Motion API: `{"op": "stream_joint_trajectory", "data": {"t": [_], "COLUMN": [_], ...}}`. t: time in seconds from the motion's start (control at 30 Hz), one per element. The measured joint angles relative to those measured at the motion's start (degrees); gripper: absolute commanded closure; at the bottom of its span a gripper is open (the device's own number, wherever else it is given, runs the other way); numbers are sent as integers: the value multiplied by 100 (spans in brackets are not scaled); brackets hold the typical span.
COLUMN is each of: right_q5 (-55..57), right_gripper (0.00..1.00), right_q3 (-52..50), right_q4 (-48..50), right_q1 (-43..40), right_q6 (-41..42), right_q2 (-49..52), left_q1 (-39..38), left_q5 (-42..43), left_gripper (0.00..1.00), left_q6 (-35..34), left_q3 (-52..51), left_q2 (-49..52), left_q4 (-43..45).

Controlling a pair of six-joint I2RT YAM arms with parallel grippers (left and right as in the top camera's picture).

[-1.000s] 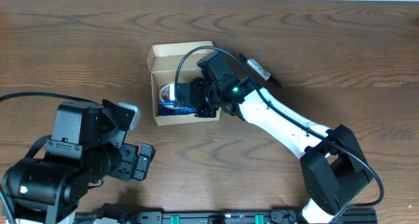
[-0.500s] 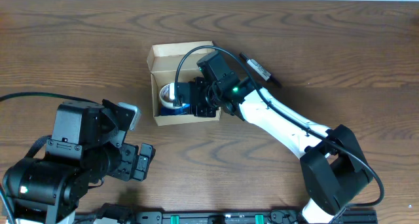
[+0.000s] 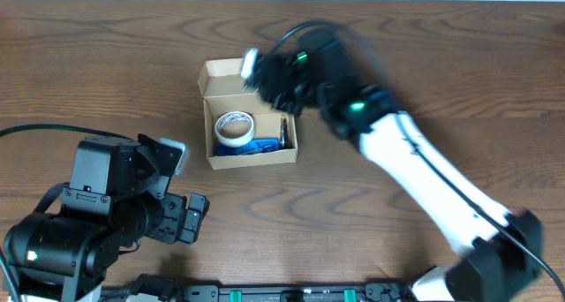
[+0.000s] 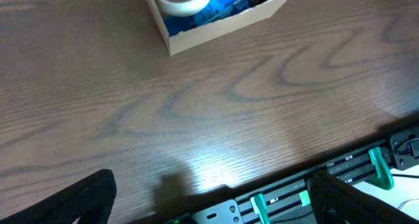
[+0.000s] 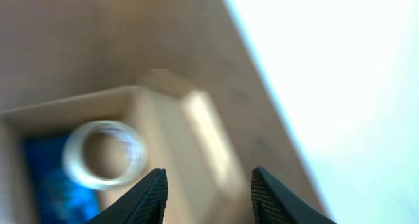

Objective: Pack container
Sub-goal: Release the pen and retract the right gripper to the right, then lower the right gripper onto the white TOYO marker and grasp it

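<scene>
The container, a tan cardboard box (image 3: pixel 252 156), stands open on the wooden table with its lid flap (image 3: pixel 221 71) raised at the back. Inside lie a white tape roll (image 3: pixel 236 125), a blue packet (image 3: pixel 258 146) and a dark pen (image 3: pixel 283 131). My right gripper (image 3: pixel 260 72) is blurred by motion above the box's back edge, open and empty; its wrist view shows the fingers (image 5: pixel 209 191) over the flap (image 5: pixel 196 139), with the tape roll (image 5: pixel 105 152) to the left. My left gripper (image 4: pixel 216 204) is open and empty near the table's front edge, well short of the box (image 4: pixel 216 21).
The left arm's black body (image 3: pixel 97 214) fills the near left corner. A rail with green clips (image 4: pixel 383 168) runs along the table's front edge. Bare wood lies between the box and the left gripper.
My right gripper has lifted out of the box and swung up towards its back edge, uncovering the pen and blue packet. The left arm has not moved.
</scene>
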Motion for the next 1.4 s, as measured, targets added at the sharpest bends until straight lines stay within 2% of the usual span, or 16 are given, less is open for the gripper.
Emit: {"op": "stream_joint_trajectory", "data": {"t": [0.13, 0.43, 0.8, 0.9, 0.97, 1.1, 1.27, 1.37, 1.4], "right_q5": [535, 859, 931, 940, 935, 929, 846, 761, 726], "right_gripper": [53, 54, 53, 45, 34, 27, 14, 1, 1], "right_q3": [61, 4, -85, -101, -103, -103, -105, -105, -105], "right_q4": [-245, -645, -487, -358, -278, -260, -284, -299, -310], "right_q1": [-584, -1427, -1690, -1735, -1770, -1827, -1847, -1847, -1847], "right_q6": [426, 964, 1222, 1403, 1578, 1893, 2070, 2111, 2118], "right_q2": [-210, -26, 1283, 1609, 1792, 2076, 2269, 2317, 2330], "left_q1": [0, 0, 0, 0, 0, 0, 0, 0, 0], "left_q5": [0, 0, 0, 0, 0, 0, 0, 0, 0], "left_gripper": [5, 5, 5, 5, 5, 5, 5, 5, 5], "left_q6": [0, 2, 0, 0, 2, 0, 0, 0, 2], "left_q3": [0, 0, 0, 0, 0, 0, 0, -2, 0], "left_q2": [0, 0, 0, 0, 0, 0, 0, 0, 0], "left_q4": [0, 0, 0, 0, 0, 0, 0, 0, 0]}}
